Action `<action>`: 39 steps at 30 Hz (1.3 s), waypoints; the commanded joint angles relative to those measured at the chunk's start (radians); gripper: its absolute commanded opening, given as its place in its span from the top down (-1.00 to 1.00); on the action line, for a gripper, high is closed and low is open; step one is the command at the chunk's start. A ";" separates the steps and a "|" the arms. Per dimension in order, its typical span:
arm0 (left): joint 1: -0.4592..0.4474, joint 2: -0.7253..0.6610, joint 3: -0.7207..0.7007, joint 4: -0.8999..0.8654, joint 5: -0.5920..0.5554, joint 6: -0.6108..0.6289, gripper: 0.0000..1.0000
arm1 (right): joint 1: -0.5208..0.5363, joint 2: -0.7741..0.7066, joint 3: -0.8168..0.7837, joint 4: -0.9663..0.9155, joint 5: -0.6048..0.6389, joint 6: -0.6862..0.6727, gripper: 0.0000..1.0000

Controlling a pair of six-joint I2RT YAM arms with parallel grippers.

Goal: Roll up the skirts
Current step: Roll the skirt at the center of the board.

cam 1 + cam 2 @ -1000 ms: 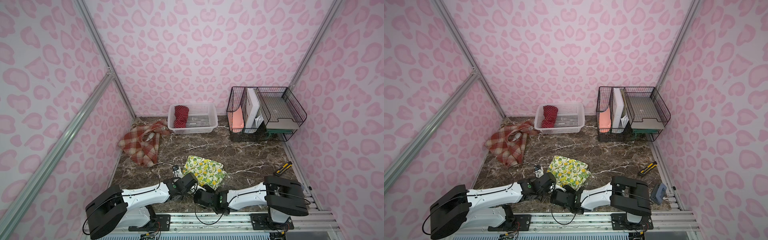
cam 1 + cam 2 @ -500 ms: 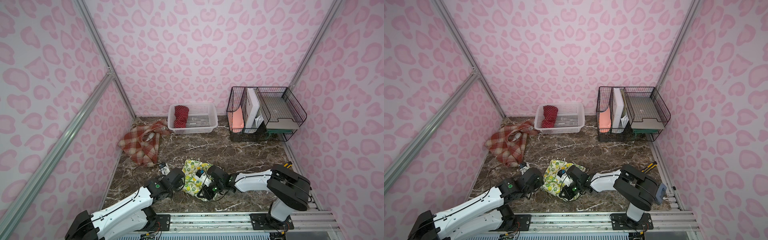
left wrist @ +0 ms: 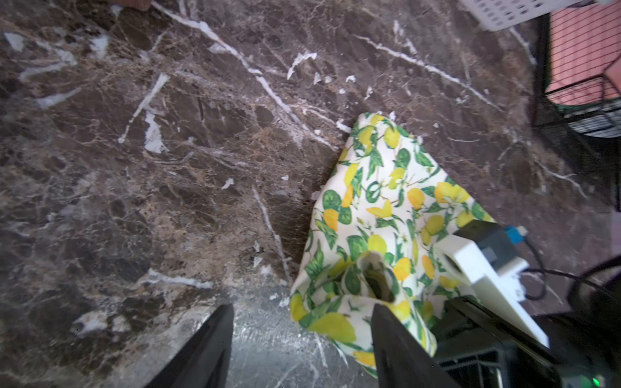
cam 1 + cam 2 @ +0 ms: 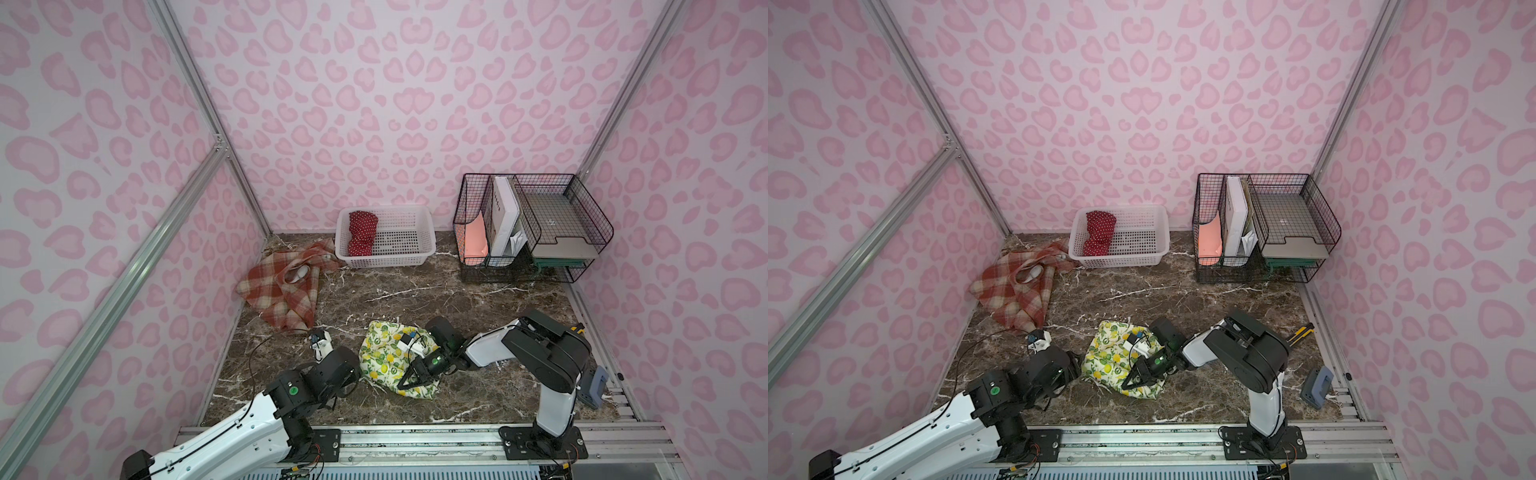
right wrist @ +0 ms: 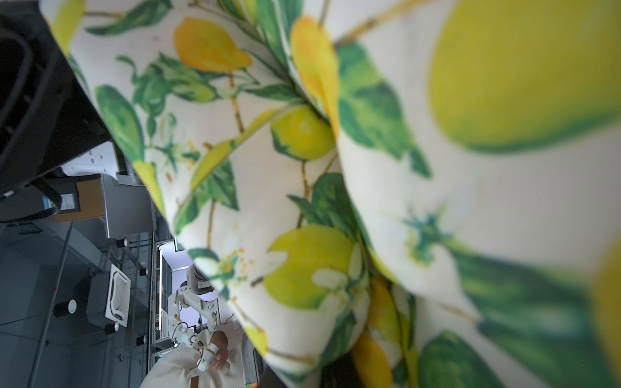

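The lemon-print skirt (image 4: 384, 353) (image 4: 1106, 357) lies bunched near the table's front, and it fills the right wrist view (image 5: 336, 201). My right gripper (image 4: 406, 379) (image 4: 1130, 380) is shut on a raised fold at its front edge; cloth hides the fingers in its wrist view. My left gripper (image 3: 302, 336) stands open just left of the skirt, one finger (image 3: 396, 342) against the cloth edge, nothing between the jaws. The plaid skirt (image 4: 286, 291) (image 4: 1017, 286) lies crumpled at the back left. The red polka-dot skirt (image 4: 361, 232) (image 4: 1098, 230) sits rolled in the basket.
The white lattice basket (image 4: 386, 261) (image 4: 1121, 262) stands at the back centre, a black wire rack (image 4: 528, 224) with papers at the back right. A yellow-black tool (image 4: 577, 329) and a grey-blue object (image 4: 596, 384) lie by the right edge.
My left gripper has opened, let go of the lemon skirt and drawn back to its left. My right arm has swung in over the skirt, still shut on its fold, and the cloth has bunched up.
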 commanded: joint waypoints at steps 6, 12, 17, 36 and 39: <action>-0.092 -0.003 -0.086 0.140 -0.021 -0.086 -0.42 | -0.023 0.040 0.035 -0.063 0.026 -0.030 1.00; -0.110 0.038 -0.120 0.322 -0.068 -0.057 -0.45 | -0.018 0.052 0.021 -0.053 0.040 -0.034 1.00; -0.110 0.175 -0.155 0.500 -0.017 -0.050 -0.45 | -0.018 0.044 0.018 -0.063 0.044 -0.045 1.00; -0.080 0.691 -0.110 0.572 0.031 -0.146 0.12 | -0.025 0.003 -0.015 -0.083 0.036 -0.060 1.00; -0.070 0.694 -0.080 0.499 0.017 -0.142 0.76 | -0.028 -0.031 -0.033 -0.121 0.044 -0.081 0.79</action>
